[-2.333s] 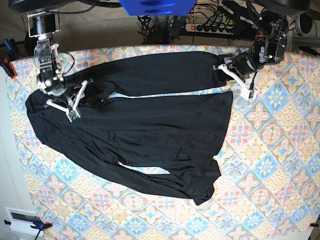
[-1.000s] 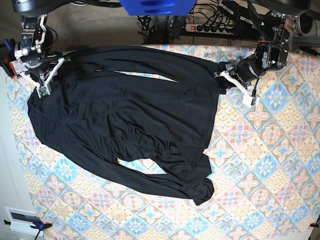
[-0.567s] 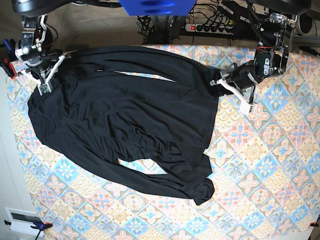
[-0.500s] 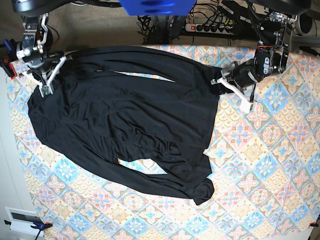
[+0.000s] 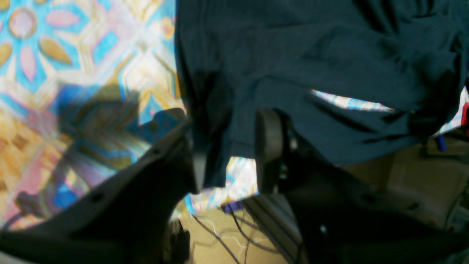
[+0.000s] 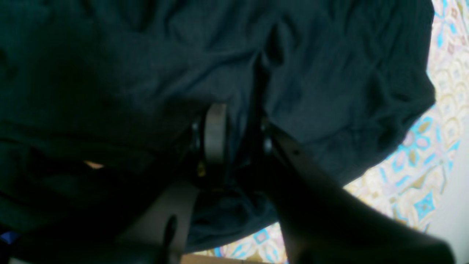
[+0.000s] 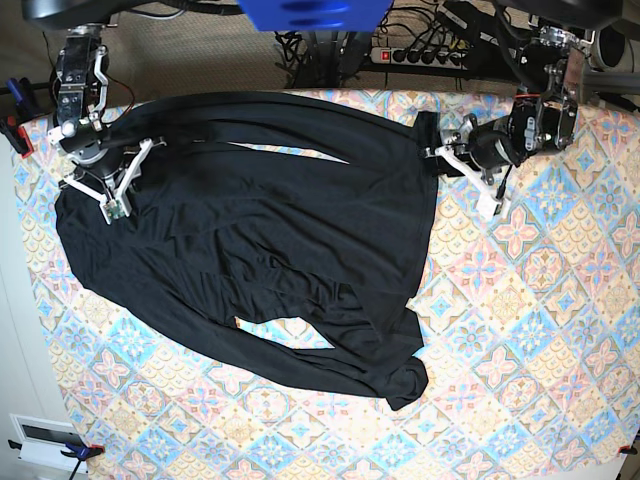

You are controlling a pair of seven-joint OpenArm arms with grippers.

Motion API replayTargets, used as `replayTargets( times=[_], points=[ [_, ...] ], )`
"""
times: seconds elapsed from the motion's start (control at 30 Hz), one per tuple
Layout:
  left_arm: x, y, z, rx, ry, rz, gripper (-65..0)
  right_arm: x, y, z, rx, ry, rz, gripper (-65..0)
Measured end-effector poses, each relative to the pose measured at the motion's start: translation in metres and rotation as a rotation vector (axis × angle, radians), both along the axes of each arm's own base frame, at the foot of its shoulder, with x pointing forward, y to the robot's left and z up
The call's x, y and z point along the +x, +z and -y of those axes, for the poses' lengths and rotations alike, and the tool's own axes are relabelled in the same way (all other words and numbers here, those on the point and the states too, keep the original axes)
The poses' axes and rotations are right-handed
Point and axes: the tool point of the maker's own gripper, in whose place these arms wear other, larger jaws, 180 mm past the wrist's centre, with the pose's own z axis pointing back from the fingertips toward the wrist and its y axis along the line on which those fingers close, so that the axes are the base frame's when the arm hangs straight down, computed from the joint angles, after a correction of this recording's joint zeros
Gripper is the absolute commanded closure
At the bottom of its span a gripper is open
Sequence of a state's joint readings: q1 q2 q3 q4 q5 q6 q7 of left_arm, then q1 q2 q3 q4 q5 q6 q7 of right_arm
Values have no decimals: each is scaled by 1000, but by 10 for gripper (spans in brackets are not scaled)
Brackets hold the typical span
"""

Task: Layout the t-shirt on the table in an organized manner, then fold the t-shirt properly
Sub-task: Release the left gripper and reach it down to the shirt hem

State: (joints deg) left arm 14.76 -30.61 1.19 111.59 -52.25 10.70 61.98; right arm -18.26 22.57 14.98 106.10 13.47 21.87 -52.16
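Lying spread across the left and middle of the counter (image 7: pixel 530 330), black shirt (image 7: pixel 260 230) with its far edge along the far side and a bunched end near centre. Hovering above the shirt at the far left corner, right gripper (image 7: pixel 113 183), no fabric caught between its fingers (image 6: pixel 215 132) in the right wrist view. Standing at the shirt's far right corner, left gripper (image 7: pixel 462 172) with jaws apart, cloth edge hanging between the fingers (image 5: pixel 268 146) but not clamped.
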Motion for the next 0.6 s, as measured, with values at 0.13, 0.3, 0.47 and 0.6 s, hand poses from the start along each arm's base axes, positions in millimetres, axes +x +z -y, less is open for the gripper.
replayTargets(
  times=[0.13,0.3,0.47,0.6],
  points=[
    [31,14,-4,-2,15,66,-313,-1,-1,0,0,0,-3,-106],
    [77,32,-6,-25,62,148,-330,0,0,0,1,1,0,-106],
    [138,41,-18,-56,173,210,-330,-1,0,1,-2,-2,-2,-106],
    [181,36,-15,-122,252,176,-330,0,0,0,2,-3,2,-106]
  ],
)
